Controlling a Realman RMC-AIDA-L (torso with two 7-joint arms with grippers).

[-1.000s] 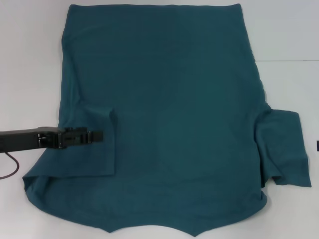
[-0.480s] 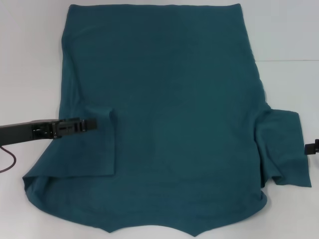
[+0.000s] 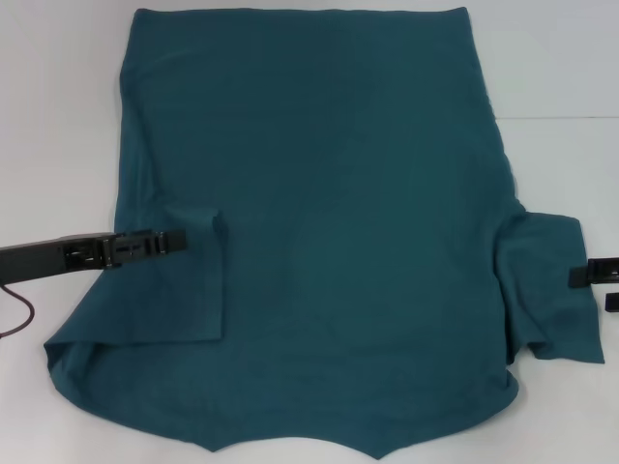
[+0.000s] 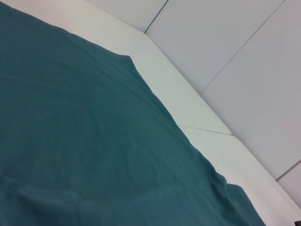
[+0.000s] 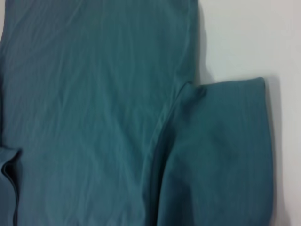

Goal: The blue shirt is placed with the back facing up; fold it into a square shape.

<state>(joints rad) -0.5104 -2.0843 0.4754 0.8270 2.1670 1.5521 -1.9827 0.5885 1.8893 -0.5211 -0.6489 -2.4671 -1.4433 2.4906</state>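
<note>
In the head view the blue shirt [image 3: 314, 232] lies flat on the table [image 3: 561, 58], its left sleeve already folded inward. The left gripper [image 3: 174, 239] has pulled back toward the edge over that sleeve; whether its jaws hold cloth I cannot tell, and any snag could reopen the fold. The right gripper [image 3: 602, 273], newly arrived, reaches the right sleeve [image 3: 546, 285] with jaws apart. The left wrist view shows cloth and bare table; the right wrist view shows the unfolded sleeve [image 5: 221, 150], which could bunch if pinched shallowly.

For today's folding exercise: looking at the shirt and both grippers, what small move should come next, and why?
Probably the right gripper closes on the right sleeve to fold it inward: that sleeve is spread outward, while the left sleeve is already folded onto the blue shirt.
</note>
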